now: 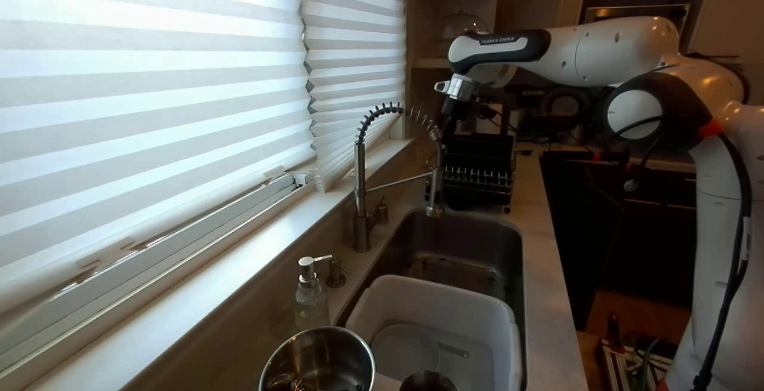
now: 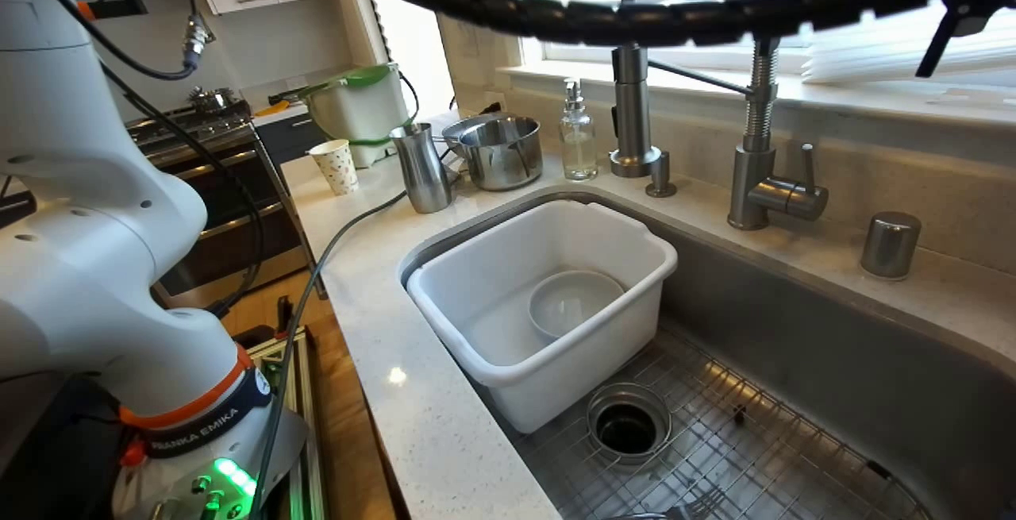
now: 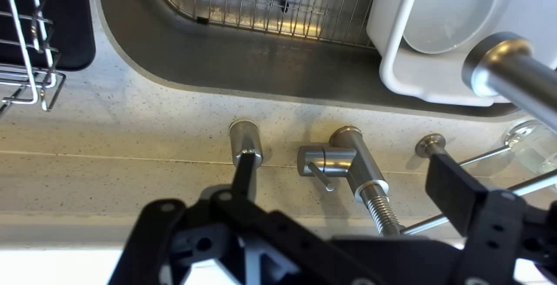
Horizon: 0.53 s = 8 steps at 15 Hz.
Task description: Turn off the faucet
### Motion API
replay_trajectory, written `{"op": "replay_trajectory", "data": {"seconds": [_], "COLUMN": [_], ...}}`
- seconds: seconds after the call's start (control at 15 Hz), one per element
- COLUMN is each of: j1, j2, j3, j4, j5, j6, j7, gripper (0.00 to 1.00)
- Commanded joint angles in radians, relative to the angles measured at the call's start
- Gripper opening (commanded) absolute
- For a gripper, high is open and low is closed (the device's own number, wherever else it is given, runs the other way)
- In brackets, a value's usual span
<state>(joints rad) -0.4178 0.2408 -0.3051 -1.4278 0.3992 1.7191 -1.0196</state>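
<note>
The silver faucet [image 1: 360, 200] stands upright behind the sink, its spring arch and spray head [image 1: 434, 194] over the basin. No water stream shows under the spray head. In an exterior view the faucet body [image 2: 750, 186] has a side lever [image 2: 807, 169] pointing up. In the wrist view the faucet [image 3: 365, 161] and its thin lever [image 3: 321, 176] lie between and beyond the fingers. My gripper [image 3: 348, 169] is open and empty, above the faucet. It points down at the faucet's far side in an exterior view [image 1: 450, 125]. Contact with the faucet is not visible.
A white tub [image 2: 540, 377] with a bowl sits in the sink [image 2: 794, 306]. A metal cylinder [image 3: 246, 141] and a small pump [image 3: 431, 145] flank the faucet. A soap bottle [image 1: 311, 301], metal pot [image 2: 504, 155] and dish rack [image 1: 477, 176] stand nearby. A window blind [image 1: 179, 110] hangs behind.
</note>
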Motion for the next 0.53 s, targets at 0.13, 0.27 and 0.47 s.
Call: {"op": "replay_trajectory", "data": {"seconds": [0.13,0.27,0.47], "j1": [0.010,0.007,0.018], "j2": [-0.153,-0.199,-0.260], "j3": [-0.012,-0.008,-0.016], "j4": [-0.136,-0.177,-0.237], "j5": [-0.073,-0.077,-0.081], "j6": [-0.006,-0.019,-0.028], "j7": [0.021,0.034,0.070], "gripper": [1.00,1.00,1.00]}}
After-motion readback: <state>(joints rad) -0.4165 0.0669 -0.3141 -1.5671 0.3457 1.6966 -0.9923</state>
